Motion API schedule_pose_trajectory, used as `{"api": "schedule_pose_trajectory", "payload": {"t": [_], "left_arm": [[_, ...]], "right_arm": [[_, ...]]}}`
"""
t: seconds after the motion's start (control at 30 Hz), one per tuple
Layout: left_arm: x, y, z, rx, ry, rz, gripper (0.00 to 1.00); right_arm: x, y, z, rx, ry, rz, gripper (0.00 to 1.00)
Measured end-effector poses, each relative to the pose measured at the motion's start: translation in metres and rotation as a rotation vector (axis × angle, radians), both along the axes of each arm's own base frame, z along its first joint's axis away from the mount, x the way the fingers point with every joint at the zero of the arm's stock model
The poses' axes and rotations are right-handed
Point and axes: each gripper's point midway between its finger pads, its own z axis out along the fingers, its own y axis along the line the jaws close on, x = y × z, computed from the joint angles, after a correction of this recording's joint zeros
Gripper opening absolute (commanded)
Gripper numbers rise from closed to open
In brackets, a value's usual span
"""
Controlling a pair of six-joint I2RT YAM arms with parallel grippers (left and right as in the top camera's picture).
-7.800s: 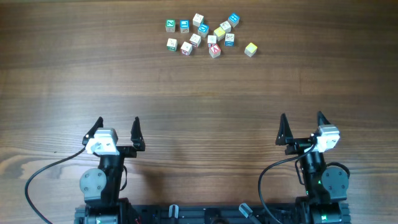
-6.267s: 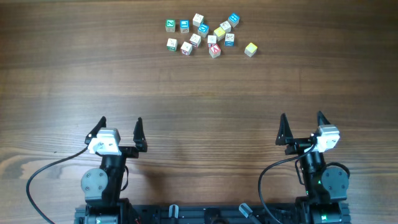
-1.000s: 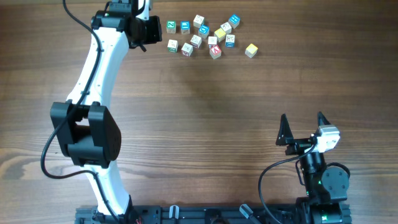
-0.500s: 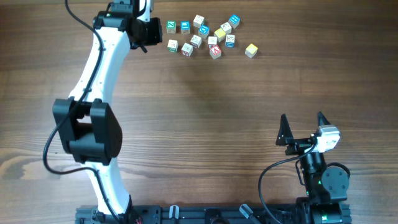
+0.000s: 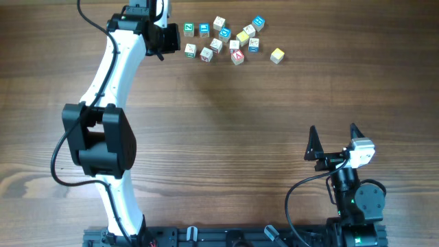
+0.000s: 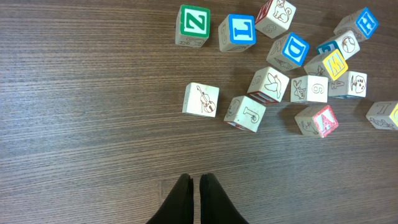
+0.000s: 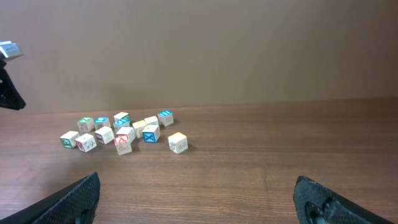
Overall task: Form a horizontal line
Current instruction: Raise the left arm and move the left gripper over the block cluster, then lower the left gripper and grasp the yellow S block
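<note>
The left arm point(image 5: 113, 65) has stretched from the near edge of the counter point(image 5: 240, 137) out to the far side, and in the last second it has crept a little closer to the letter cubes point(image 5: 234, 44), which have not shifted. No line is formed: the letter cubes lie as a loose scatter toward the far edge, about mid-width, some touching and several turned at odd angles. The green "Z" cube point(image 6: 193, 25) and a blue-faced cube point(image 6: 237, 32) sit side by side at the scatter's left end. The red "A" cube point(image 6: 318, 120) lies on its near side. A yellow cube point(image 5: 276, 55) stands apart at the right. The left end effector point(image 6: 192, 183) hangs just left of the scatter, fingers pressed together on nothing, nearest a cube with a violin picture point(image 6: 201, 99) but clear of it. The right end effector point(image 5: 333, 130) stays by the near edge on the right, fingers spread wide and holding nothing.
</note>
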Motion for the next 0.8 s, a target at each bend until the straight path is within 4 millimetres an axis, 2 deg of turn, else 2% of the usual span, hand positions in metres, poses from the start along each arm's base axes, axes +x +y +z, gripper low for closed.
{"api": "schedule_pose_trajectory", "payload": {"t": [0.17, 0.27, 0.33, 0.4, 0.47, 0.53, 0.8], "left_arm": [[0.0000, 0.0001, 0.0000, 0.000, 0.000, 0.000, 0.09], [0.0000, 0.0001, 0.0000, 0.000, 0.000, 0.000, 0.15], [0.0000, 0.0001, 0.0000, 0.001, 0.000, 0.000, 0.37], [0.0000, 0.0001, 0.0000, 0.000, 0.000, 0.001, 0.78], [0.0001, 0.0006, -0.0001, 0.003, 0.000, 0.003, 0.96], [0.0002, 0.0007, -0.0001, 0.004, -0.001, 0.002, 1.00], [0.0052, 0.0001, 0.0028, 0.001, -0.024, 0.002, 1.00]], "right_arm": [[0.0000, 0.0000, 0.0002, 0.000, 0.000, 0.000, 1.00], [0.0000, 0.0000, 0.0000, 0.000, 0.000, 0.000, 1.00], [0.0000, 0.0000, 0.0000, 0.000, 0.000, 0.000, 1.00], [0.0000, 0.0000, 0.0002, 0.000, 0.000, 0.000, 1.00], [0.0000, 0.0000, 0.0002, 0.000, 0.000, 0.000, 1.00], [0.0000, 0.0000, 0.0002, 0.000, 0.000, 0.000, 1.00], [0.0000, 0.0000, 0.0000, 0.000, 0.000, 0.000, 1.00]]}}
